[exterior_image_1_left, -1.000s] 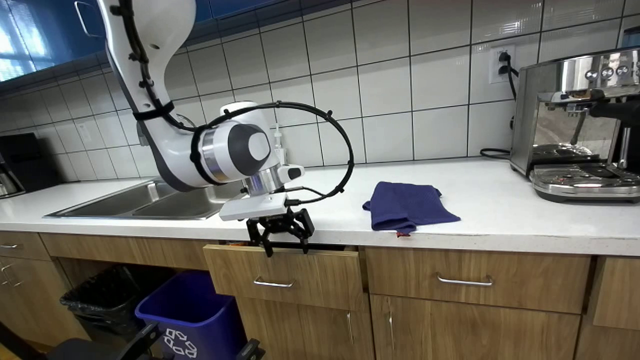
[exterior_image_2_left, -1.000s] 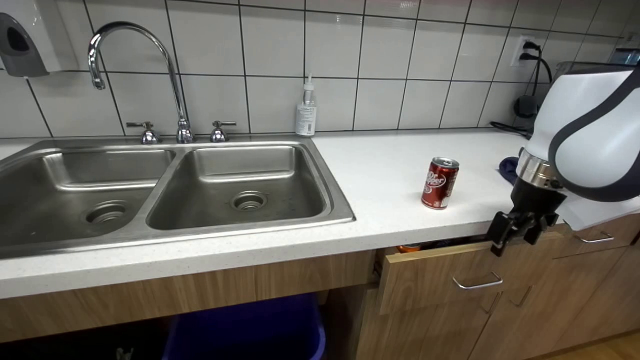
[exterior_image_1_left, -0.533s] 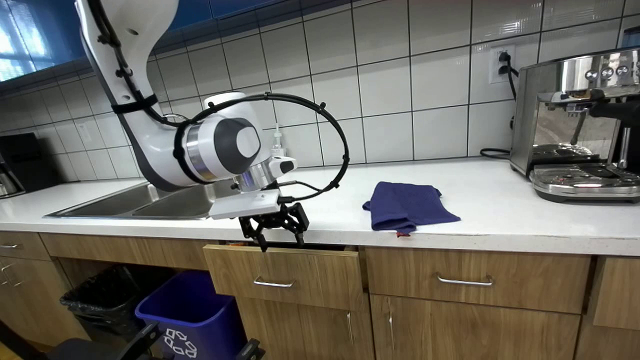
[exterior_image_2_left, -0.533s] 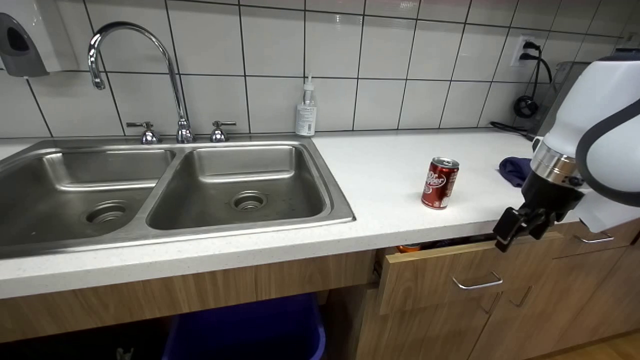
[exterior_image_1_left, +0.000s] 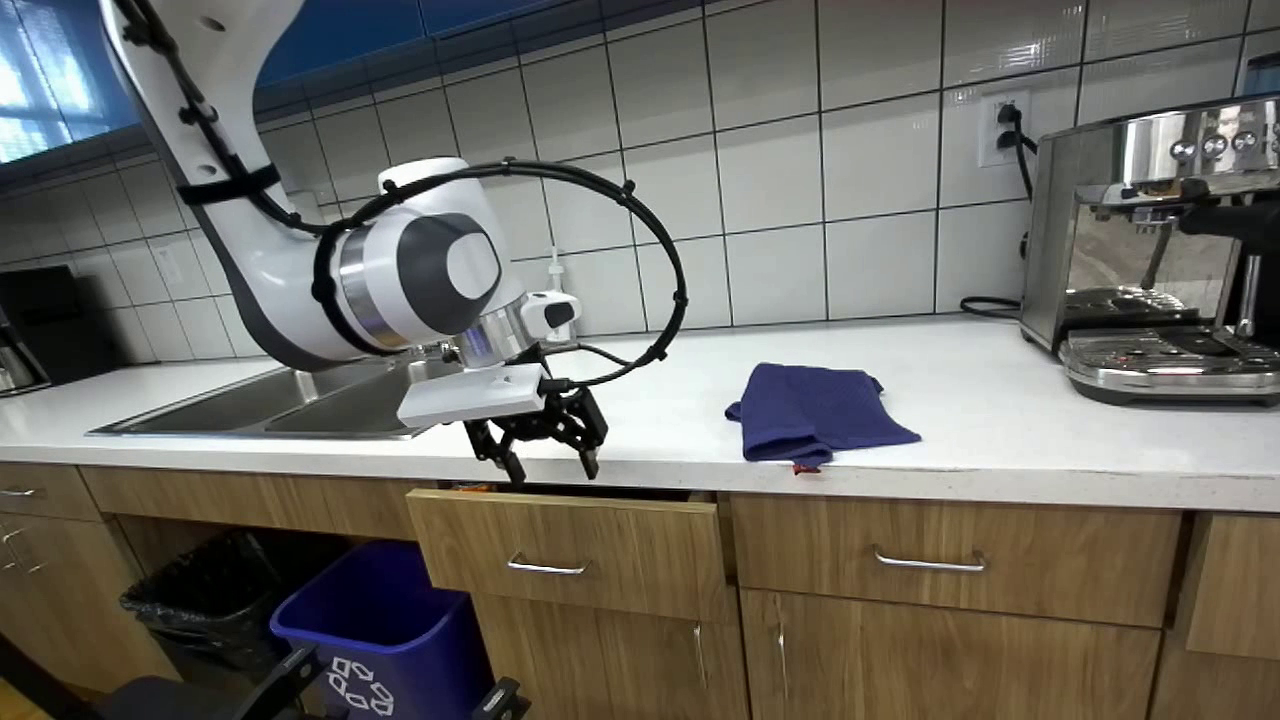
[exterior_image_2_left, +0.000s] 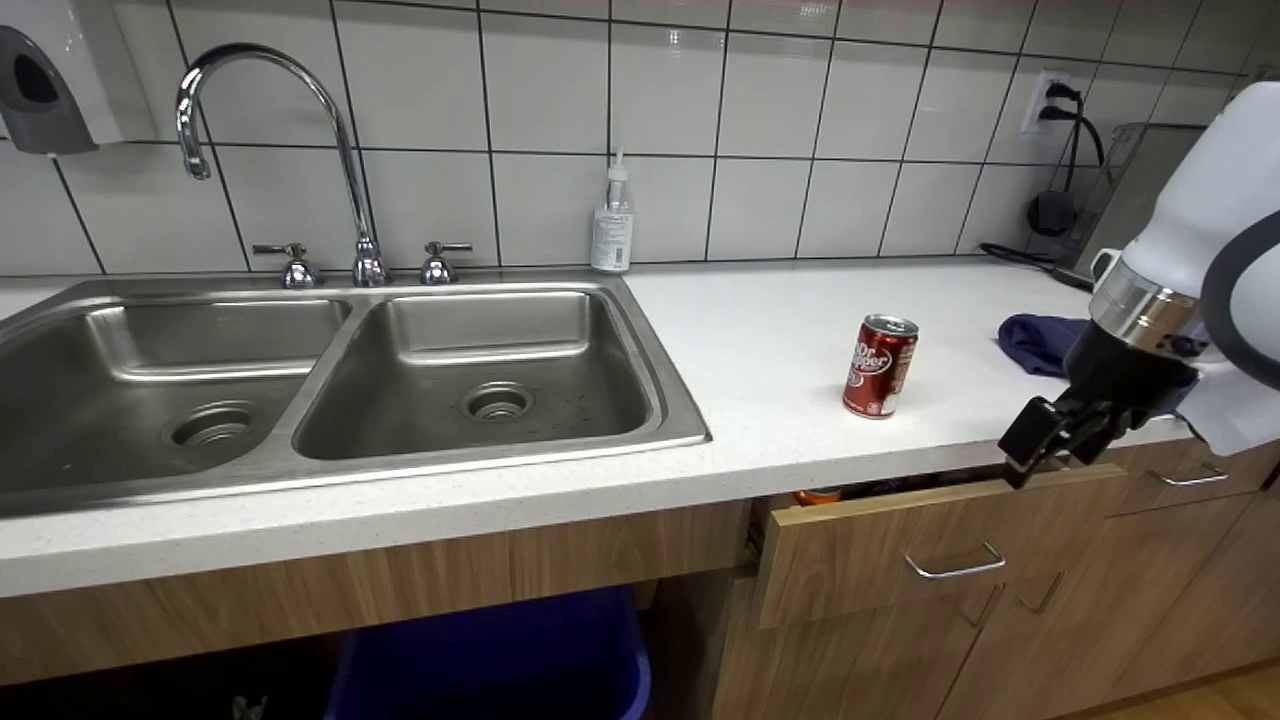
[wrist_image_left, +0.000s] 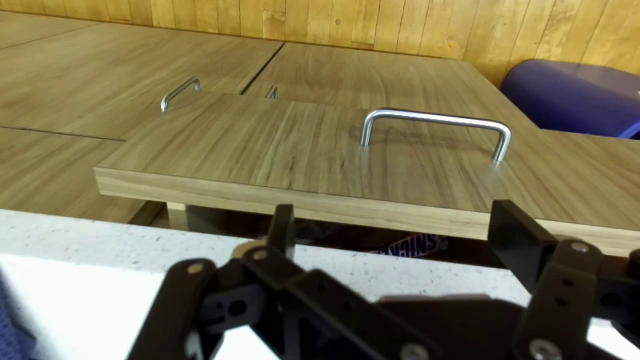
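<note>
End effector (exterior_image_1_left: 553, 473): gaping wide
Drawer (exterior_image_1_left: 590, 545): standing ajar below
Towel (exterior_image_1_left: 820, 412): lying at drawer's 2 o'clock in an exterior view

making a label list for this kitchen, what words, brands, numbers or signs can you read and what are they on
"Dr Pepper", the second word partly curving away: on the red can.
"SNICKERS", partly hidden: on a wrapper inside the open drawer.
Recycling arrows, a sign without words: on the blue bin.
Label of the pump bottle: too small to read.
No number is legible.
</note>
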